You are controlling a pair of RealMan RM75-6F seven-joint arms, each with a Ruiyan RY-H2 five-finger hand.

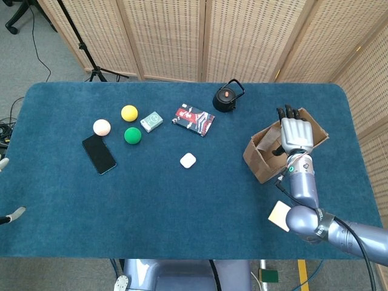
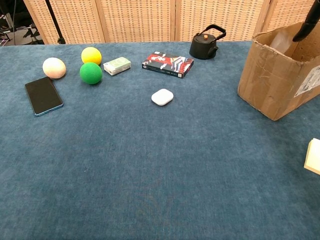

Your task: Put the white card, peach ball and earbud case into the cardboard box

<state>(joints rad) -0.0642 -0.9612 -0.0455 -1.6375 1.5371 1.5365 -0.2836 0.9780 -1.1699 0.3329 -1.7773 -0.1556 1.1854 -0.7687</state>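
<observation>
The right hand (image 1: 295, 134) hangs over the open brown cardboard box (image 1: 260, 159), fingers stretched out nearly level above it; whether they hold anything I cannot tell. The pale square card (image 1: 280, 216) lies on the blue cloth table (image 1: 182, 206) just beside that arm, near the box. The small white rounded earbud case (image 1: 187, 160) sits mid-table, and the peach ball (image 1: 102, 127) far left beside a black phone (image 1: 99, 153), both well apart from the hand. The box's contents are hidden
</observation>
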